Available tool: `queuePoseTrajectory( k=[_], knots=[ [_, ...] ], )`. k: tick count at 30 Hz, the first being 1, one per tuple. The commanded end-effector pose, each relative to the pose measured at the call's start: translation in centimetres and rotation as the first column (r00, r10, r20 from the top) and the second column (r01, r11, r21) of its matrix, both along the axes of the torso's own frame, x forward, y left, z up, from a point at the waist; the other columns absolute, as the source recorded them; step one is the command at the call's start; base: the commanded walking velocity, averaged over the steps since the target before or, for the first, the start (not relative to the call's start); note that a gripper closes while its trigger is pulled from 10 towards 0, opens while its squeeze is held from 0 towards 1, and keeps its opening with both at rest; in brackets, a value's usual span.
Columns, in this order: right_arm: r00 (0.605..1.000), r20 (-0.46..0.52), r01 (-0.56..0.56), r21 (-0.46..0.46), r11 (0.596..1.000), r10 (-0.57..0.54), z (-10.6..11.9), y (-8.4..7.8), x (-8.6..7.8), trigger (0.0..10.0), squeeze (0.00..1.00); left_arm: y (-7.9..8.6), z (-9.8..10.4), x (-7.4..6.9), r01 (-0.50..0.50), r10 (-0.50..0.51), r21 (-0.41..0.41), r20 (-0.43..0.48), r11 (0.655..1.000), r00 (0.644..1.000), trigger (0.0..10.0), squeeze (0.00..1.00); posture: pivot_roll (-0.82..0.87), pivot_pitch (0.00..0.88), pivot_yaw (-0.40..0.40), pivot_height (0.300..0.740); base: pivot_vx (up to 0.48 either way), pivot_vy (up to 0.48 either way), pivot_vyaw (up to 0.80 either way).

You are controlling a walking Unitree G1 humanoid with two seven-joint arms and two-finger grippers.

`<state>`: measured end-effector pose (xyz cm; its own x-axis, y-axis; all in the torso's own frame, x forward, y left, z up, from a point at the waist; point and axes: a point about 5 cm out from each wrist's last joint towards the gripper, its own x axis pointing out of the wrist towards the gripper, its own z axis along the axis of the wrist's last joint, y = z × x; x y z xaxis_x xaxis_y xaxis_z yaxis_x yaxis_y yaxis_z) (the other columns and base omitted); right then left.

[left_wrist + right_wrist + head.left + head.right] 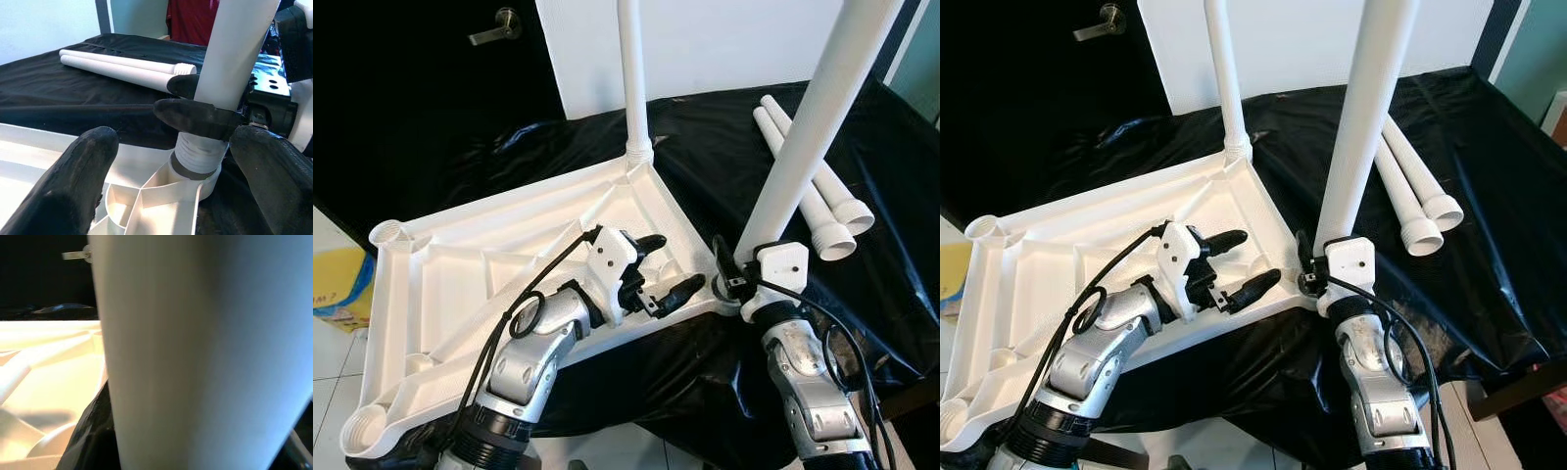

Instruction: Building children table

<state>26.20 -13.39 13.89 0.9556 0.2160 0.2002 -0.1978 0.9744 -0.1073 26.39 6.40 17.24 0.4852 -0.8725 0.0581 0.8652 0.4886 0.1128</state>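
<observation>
**Two legs standing, two lying loose**

Two grippers work at the near corner of the upturned white table top (460, 264), which lies on a worktop (862, 323) draped in black sheeting; the left gripper (658, 266) rests over the ribbed underside of the table top, its fingers (73, 176) spread apart with nothing between them, pointing toward the corner socket (195, 174); just beyond those fingertips stands the near leg (822, 127), a white tube rising upright with a slight tilt, its threaded end sitting in that socket with some thread showing above the rim.

The right gripper (205, 110) is at the foot of that near leg, its fingers (195, 117) clamped around the tube just above the thread; in the right wrist view the leg is a blurred white column right against the lens, with the table top pale beside it.

Past the right gripper's fingers, well apart from them, two spare legs (818, 196) lie side by side and touching on the black sheeting, their open ends toward the robot; farther from the left gripper's fingers, at the far corner of the table top, a second standing leg (634, 78) rises upright from its socket; behind it stands a white panel (724, 39), and beside that a dark door with a lever handle (496, 27); a yellow box (337, 284) sits on the tiled floor, off beyond the table top's far side from the fingers.
</observation>
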Motion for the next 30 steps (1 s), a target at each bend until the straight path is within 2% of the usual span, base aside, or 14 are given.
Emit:
queuePoseTrajectory(
  k=[1, 8, 10, 13, 20, 24, 26, 27, 29, 30],
  knots=[
    [0.991, -0.129, -0.027, -0.02, 0.999, 0.025, -2.9, 0.2, -0.7, 10.0, 0.0, 0.1, 0.0, -0.1, -0.026, 0.026, 0.0, -0.01, 1.0, 1.0, 10.0, 0.0, -0.16, 0.068, 0.069, 0.74, 0.0, 0.0, 0.0],
    [0.984, -0.16, -0.089, -0.057, 0.994, 0.079, -4.1, 0.4, -0.7, 10.0, 0.0, -0.4, -0.1, -0.6, -0.018, 0.018, -0.014, -0.023, 1.0, 1.0, 10.0, 0.0, -0.15, 0.06, 0.07, 0.74, 0.0, 0.0, 0.0],
    [0.984, -0.156, -0.102, -0.064, 0.993, 0.091, -4.2, 0.5, -0.5, 10.0, 0.0, -0.5, -0.2, -0.9, -0.007, 0.007, 0.004, -0.021, 1.0, 1.0, 10.0, 0.0, -0.15, 0.062, 0.071, 0.74, 0.0, 0.0, 0.0],
    [0.981, -0.178, -0.088, -0.046, 0.995, 0.079, -4.4, 0.2, -0.2, 10.0, 0.0, -0.3, -0.3, -0.9, -0.012, 0.012, 0.011, -0.025, 1.0, 1.0, 10.0, 0.0, -0.14, 0.064, 0.07, 0.74, 0.0, 0.0, 0.0],
    [0.97, -0.226, -0.067, 0.089, 0.994, 0.085, -4.1, -0.1, 0.7, 10.0, 0.0, 0.0, -0.3, -1.1, -0.027, 0.028, 0.019, -0.024, 0.999, 0.999, 10.0, 0.0, -0.14, 0.064, 0.067, 0.74, 0.0, 0.0, 0.0],
    [0.967, -0.234, -0.095, 0.049, 0.994, 0.104, -4.3, 0.1, 0.4, 10.0, 0.0, 0.0, -0.4, -1.1, -0.031, 0.031, 0.019, -0.026, 0.999, 0.999, 10.0, 0.0, -0.14, 0.062, 0.062, 0.74, 0.0, 0.0, 0.0],
    [0.963, -0.242, -0.122, -0.011, 0.992, 0.116, -5.0, -0.1, -0.1, 10.0, 0.0, 0.0, -0.3, -1.1, -0.036, 0.036, 0.016, -0.025, 0.999, 0.999, 10.0, 0.0, -0.13, 0.058, 0.061, 0.74, 0.0, 0.0, 0.0],
    [0.963, -0.242, -0.122, -0.011, 0.992, 0.116, -5.0, -0.1, -0.1, 10.0, 0.0, 0.0, -0.3, -1.1, -0.036, 0.036, 0.016, -0.025, 0.999, 0.999, 10.0, 0.0, -0.13, 0.058, 0.061, 0.74, 0.0, 0.0, 0.0],
    [0.97, -0.209, -0.144, -0.099, 0.985, 0.121, -5.0, -0.3, -0.2, 10.0, 0.0, 0.0, -0.3, -1.1, -0.037, 0.038, 0.016, -0.024, 0.999, 0.999, 10.0, 0.0, -0.13, 0.054, 0.061, 0.74, 0.0, 0.0, 0.0],
    [0.97, -0.209, -0.144, -0.099, 0.985, 0.121, -5.0, -0.3, -0.2, 10.0, 0.0, 0.0, -0.3, -1.1, -0.037, 0.038, 0.016, -0.024, 0.999, 0.999, 10.0, 0.0, -0.13, 0.054, 0.061, 0.74, 0.0, 0.0, 0.0]
  ],
)
